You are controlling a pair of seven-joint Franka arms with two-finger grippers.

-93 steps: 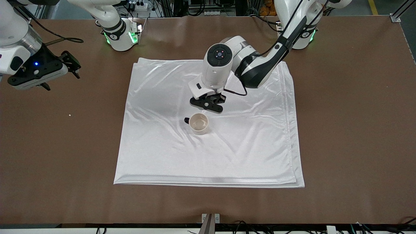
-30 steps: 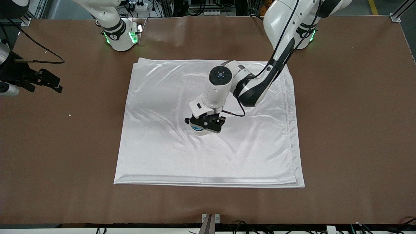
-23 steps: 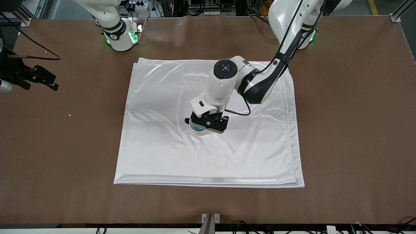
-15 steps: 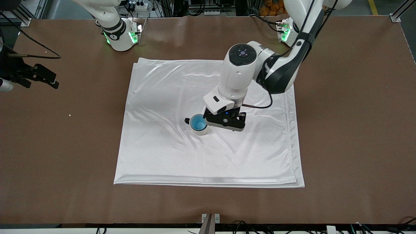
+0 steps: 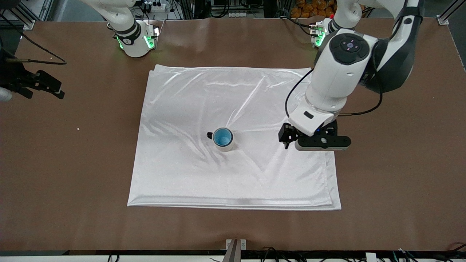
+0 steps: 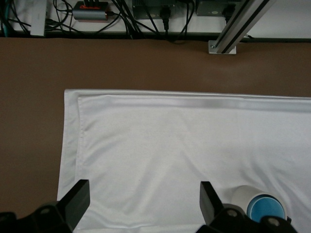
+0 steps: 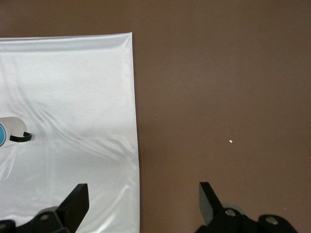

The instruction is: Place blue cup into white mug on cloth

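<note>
The blue cup [image 5: 222, 137] shows only its rim and bright inside, its wall hidden within the white mug [image 5: 226, 145]; in the right wrist view the mug [image 7: 9, 131] is cut by the picture's edge; the right gripper [image 5: 40, 85] has its wrist cut off at the front view's edge; the left gripper [image 6: 145, 204] shows its body and wrist there

The left gripper [image 5: 291, 140] hangs in the air, its fingers [image 6: 77, 199] wide apart, pointing down. The right gripper [image 5: 54, 89] waits at nine o'clock, its fingers [image 7: 75, 204] spread apart too.
</note>
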